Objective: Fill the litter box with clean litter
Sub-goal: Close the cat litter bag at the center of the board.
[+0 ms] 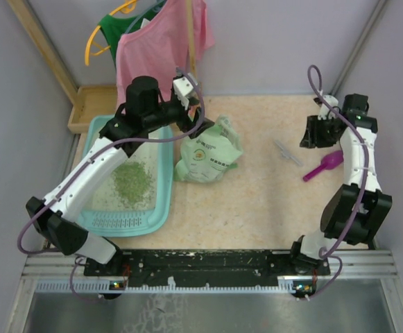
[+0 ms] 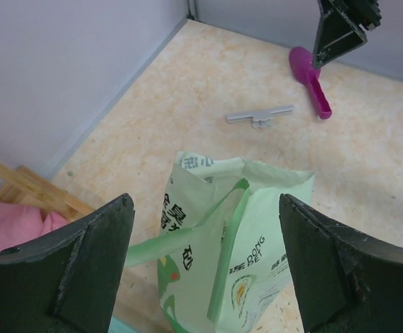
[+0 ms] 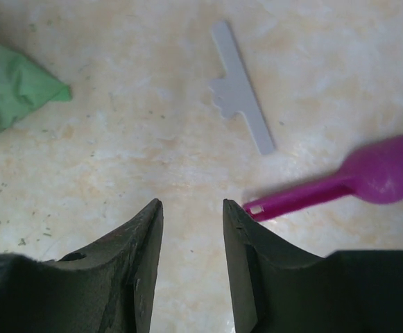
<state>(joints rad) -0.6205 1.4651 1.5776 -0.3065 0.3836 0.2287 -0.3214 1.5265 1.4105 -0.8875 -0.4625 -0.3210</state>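
Lying heaped inside the box (image 1: 125,220), litter (image 1: 133,182) sits left of and below the left pincer (image 2: 207,208); that pincer gapes wide, empty, over the bag (image 2: 256,236); the right pincer (image 3: 191,205), part-open and empty, is well apart.

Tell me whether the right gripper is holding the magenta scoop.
No, the scoop lies on the table beside the right gripper, which is open and empty.

One litter box (image 1: 125,222), one litter heap (image 1: 133,182), one bag (image 1: 211,152), one scoop (image 1: 324,166), one clip (image 1: 286,152).
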